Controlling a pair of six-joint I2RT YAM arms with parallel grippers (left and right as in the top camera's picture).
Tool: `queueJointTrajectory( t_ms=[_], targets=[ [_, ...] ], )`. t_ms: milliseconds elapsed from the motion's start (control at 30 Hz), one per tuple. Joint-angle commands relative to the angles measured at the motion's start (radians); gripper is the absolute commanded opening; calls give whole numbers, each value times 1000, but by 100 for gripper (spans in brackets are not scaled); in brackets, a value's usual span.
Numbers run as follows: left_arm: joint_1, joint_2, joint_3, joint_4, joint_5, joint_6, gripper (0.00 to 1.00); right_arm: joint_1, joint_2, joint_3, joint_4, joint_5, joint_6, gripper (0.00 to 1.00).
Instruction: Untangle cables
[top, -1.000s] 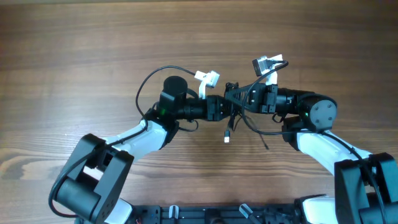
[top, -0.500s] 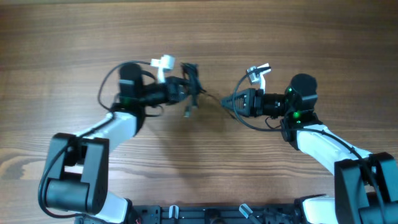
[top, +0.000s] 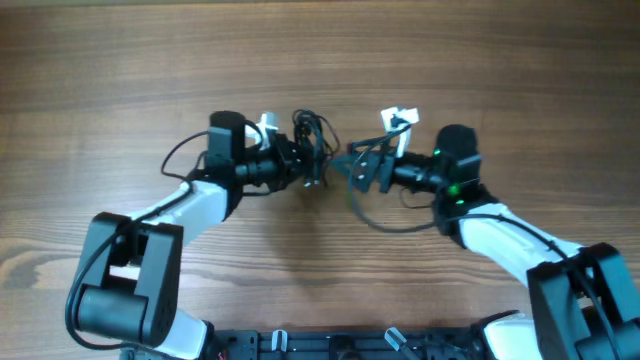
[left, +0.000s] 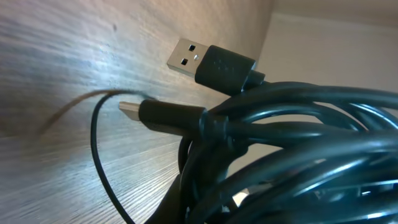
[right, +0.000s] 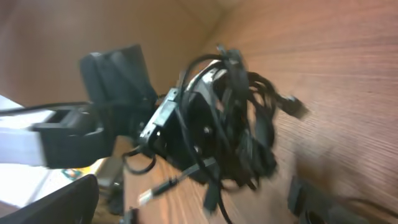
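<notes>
Spreading wide on every side of the jaws, the wooden desk (top: 120, 70) is seen to offer open room for an outward pull in either direction, and no desk edge is shown near them. The left arm (top: 190, 205) and right arm (top: 500, 230) are set nose to nose, the two sets of jaws facing across a small gap. The cables (top: 312, 142) are bunched densely just ahead of the left jaws, which are judged to be closed upon the bunch. The right jaws are open and not closed on anything, though the right wrist view is blurred. The right arm's own camera cable is draped in a loop below the right jaws. The separating step is judged to be in hand, with the knot not yet undone. Next, a single strand or a plug (left: 211, 59) would need to be pinched by the right jaws and drawn away from the left. A second plug (left: 163, 114) is seen poking out beside the first.
</notes>
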Motion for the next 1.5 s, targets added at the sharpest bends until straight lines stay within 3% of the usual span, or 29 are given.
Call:
queueJointTrajectory(
  t_ms=[0, 100, 167, 200, 267, 367, 400, 500, 567, 733, 833, 933, 1067, 1233, 1367, 1467],
  targets=[
    [-59, 1, -1, 6, -46, -12, 4, 92, 2, 6, -63, 328, -129, 100],
    [-90, 1, -1, 6, -45, -12, 4, 97, 2, 6, -118, 486, -150, 98],
    [-113, 1, -1, 6, -45, -12, 4, 98, 2, 6, -110, 469, -149, 87],
    [-127, 1, -1, 6, -45, -12, 4, 98, 2, 6, -110, 454, -149, 76],
    [-151, 1, -1, 6, -46, -12, 4, 98, 2, 6, -127, 410, -148, 41],
    [-157, 1, -1, 11, -37, -13, 5, 98, 2, 6, -142, 345, -148, 10],
    [-149, -3, -1, 25, -18, -12, 7, 97, 2, 6, -145, 321, -150, 4],
    [-89, -29, -1, 69, 68, 20, 17, 53, 1, 6, -143, 216, -148, 4],
    [-16, -71, -1, 86, 167, 95, 31, -26, 1, 6, -143, 32, -146, 4],
    [75, -173, -1, 86, 306, 225, 57, -189, 1, 6, -143, -344, -53, 4],
    [79, -243, -1, 86, 319, 304, 57, -209, 1, 6, -143, -405, 43, 4],
    [79, -312, -1, 82, 319, 387, 51, -178, 1, 6, -143, -457, 130, 4],
    [80, -326, -1, -39, 270, 498, 58, -116, 2, 6, -143, -410, 149, 4],
    [80, -326, -1, -342, 76, 652, 57, 12, 2, 6, -148, -210, 78, 4],
    [80, -327, -1, -367, 98, 673, 57, 51, 2, 6, -316, 33, -50, 4],
    [80, -327, -1, -367, 98, 673, 52, 51, 2, 6, -409, 98, -109, 4]
  ],
)
